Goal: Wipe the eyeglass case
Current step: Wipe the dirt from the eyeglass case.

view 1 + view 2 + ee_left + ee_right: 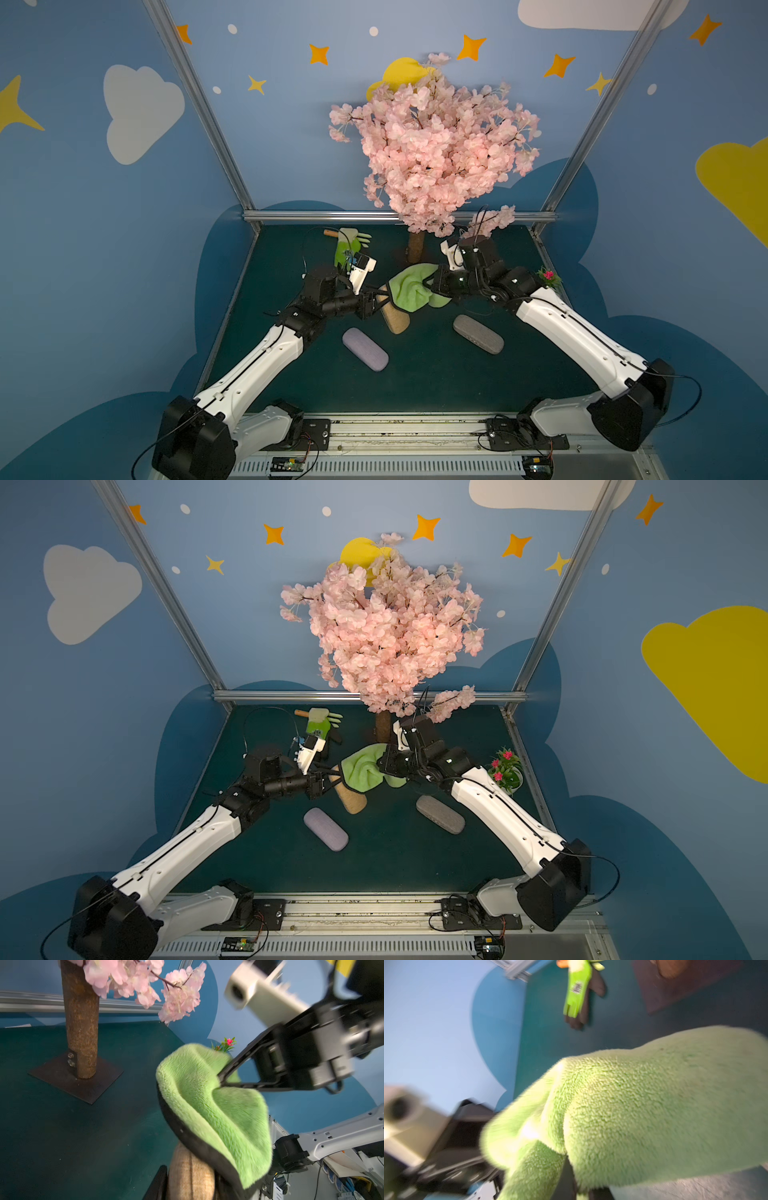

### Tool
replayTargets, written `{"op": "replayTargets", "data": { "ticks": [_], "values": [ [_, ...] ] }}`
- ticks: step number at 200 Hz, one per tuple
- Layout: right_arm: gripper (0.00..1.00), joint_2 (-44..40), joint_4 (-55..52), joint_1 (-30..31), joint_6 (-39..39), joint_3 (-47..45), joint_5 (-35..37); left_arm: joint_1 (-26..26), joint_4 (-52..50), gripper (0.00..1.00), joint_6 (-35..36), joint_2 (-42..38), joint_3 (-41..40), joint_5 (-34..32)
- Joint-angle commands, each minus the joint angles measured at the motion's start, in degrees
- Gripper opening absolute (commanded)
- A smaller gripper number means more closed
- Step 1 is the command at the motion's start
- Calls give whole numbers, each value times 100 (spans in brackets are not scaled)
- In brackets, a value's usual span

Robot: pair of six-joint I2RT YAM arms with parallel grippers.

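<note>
A tan woven eyeglass case (397, 322) (354, 803) is held tilted above the table, with my left gripper (384, 297) (332, 774) shut on its upper part. In the left wrist view the case (191, 1176) sits between the two black fingers of that gripper (192, 1188). A fluffy green cloth (409, 289) (363, 771) (218, 1109) (654, 1105) drapes over the case's top end. My right gripper (426, 284) (378, 764) (220, 1082) (582, 1187) is shut on the cloth's bunched edge. The cloth hides the case's upper tip.
A purple case (365, 349) (325, 828) and a grey case (478, 333) (440, 813) lie on the dark green table. The blossom tree's trunk (415, 247) on its base plate stands just behind the cloth. A green glove (349, 245) lies back left, and a small flower pot (507, 769) stands right.
</note>
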Motion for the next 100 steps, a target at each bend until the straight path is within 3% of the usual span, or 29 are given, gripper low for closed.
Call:
{"op": "replayTargets", "data": {
  "ticks": [1, 19, 52, 83, 100],
  "values": [
    [0, 89, 24, 397, -417, 487, -397, -51, -248, 3, 368, 101, 239, -57],
    [0, 324, 619, 660, 135, 696, -1127, -139, -180, 3, 443, 175, 295, -133],
    [0, 684, 2363, 704, 1415, 291, -2001, -270, 141, 3, 497, 160, 293, -98],
    [0, 946, 3873, 276, 2979, -847, -2575, -290, 691, 3, 355, -129, 95, -156],
    [0, 986, 4091, 147, 3260, -1368, -2648, -273, 555, 3, 331, -144, 242, -219]
  ]
}}
